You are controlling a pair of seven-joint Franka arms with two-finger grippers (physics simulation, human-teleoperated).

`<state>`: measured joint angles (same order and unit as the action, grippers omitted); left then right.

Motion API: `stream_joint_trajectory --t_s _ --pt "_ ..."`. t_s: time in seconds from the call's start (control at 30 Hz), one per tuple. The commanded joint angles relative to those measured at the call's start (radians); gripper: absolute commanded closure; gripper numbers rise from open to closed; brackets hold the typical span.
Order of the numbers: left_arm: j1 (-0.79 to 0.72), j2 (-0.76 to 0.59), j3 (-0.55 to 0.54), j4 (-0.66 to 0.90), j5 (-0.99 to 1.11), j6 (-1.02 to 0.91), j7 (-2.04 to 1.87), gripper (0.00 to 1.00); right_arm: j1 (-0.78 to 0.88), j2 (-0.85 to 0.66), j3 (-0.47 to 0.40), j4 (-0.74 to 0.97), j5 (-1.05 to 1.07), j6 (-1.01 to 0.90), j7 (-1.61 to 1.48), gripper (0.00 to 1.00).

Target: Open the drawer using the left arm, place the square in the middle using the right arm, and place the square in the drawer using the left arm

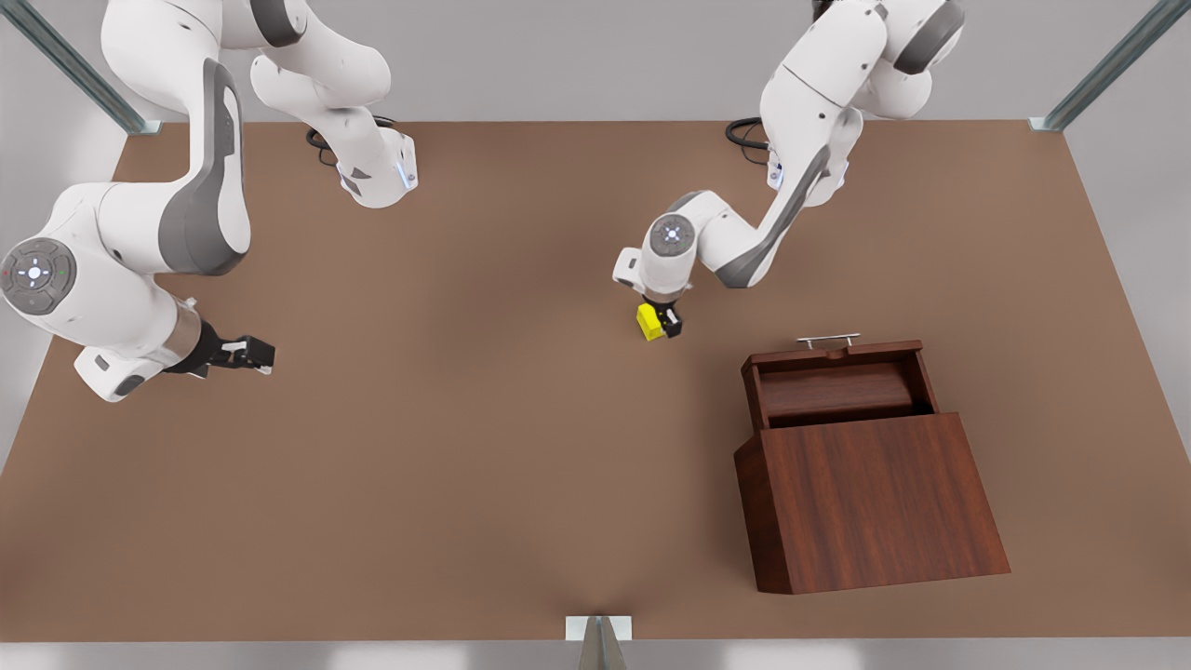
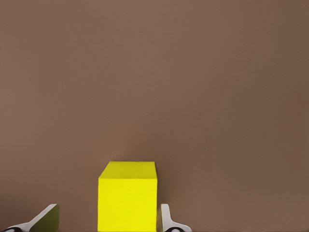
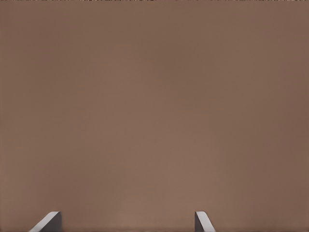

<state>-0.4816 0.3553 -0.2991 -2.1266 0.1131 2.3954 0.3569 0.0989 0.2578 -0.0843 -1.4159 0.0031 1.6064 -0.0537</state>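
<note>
Left gripper (image 1: 662, 324): mid-frame in the front view, fingers (image 2: 166, 217) astride the yellow cube (image 1: 649, 321), one touching, the other apart; not yet clamped.
Drawer (image 1: 842, 381): pulled out, lower right of the cube.
Right gripper (image 1: 256, 355): waiting at left, fingers spread, empty.
Writing: none readable.

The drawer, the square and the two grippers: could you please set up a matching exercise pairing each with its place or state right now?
Column one:
1. drawer
2. square
3. left gripper
4. right gripper

Column two:
A. open over bare table, waiting at the front view's left
B. pulled out of the cabinet, nothing inside
C. yellow, between two fingers mid-table
D. fingers either side of the cube, one with a gap

Pairs: 1-B, 2-C, 3-D, 4-A
</note>
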Motion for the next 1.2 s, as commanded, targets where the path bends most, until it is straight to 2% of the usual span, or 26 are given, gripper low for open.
stream_joint_trajectory --t_s 0.0,0.83,0.87,0.9,0.97,1.03,1.17 --pt "0.0 0.001 0.0 -0.004 0.028 0.001 0.005 0.0 -0.001 0.001 0.0 0.0 0.0 0.001 0.0 0.0" --pt "-0.011 0.105 0.006 -0.018 0.028 0.064 -0.007 0.0 -0.001 0.008 0.0 0.002 -0.002 0.0 0.0 0.0" --pt "-0.011 0.111 0.006 -0.018 0.028 0.064 -0.007 0.02 -0.001 0.008 0.0 0.002 -0.002 0.0 0.0 0.0" --pt "-0.011 0.111 0.006 -0.018 0.028 0.064 -0.009 0.12 -0.001 0.008 0.0 0.002 -0.002 0.0 0.0 0.0" --pt "-0.012 0.117 0.008 -0.016 0.03 0.071 -0.009 0.15 -0.001 0.008 0.0 0.002 -0.002 0.0 0.0 0.0" --pt "-0.012 0.122 0.008 -0.016 0.03 0.071 -0.009 0.25 -0.001 0.008 0.0 0.002 -0.002 0.0 0.0 0.0" --pt "-0.014 0.123 0.015 -0.016 0.03 0.073 -0.009 0.27 -0.001 0.008 0.0 0.002 -0.002 0.0 0.0 0.0"
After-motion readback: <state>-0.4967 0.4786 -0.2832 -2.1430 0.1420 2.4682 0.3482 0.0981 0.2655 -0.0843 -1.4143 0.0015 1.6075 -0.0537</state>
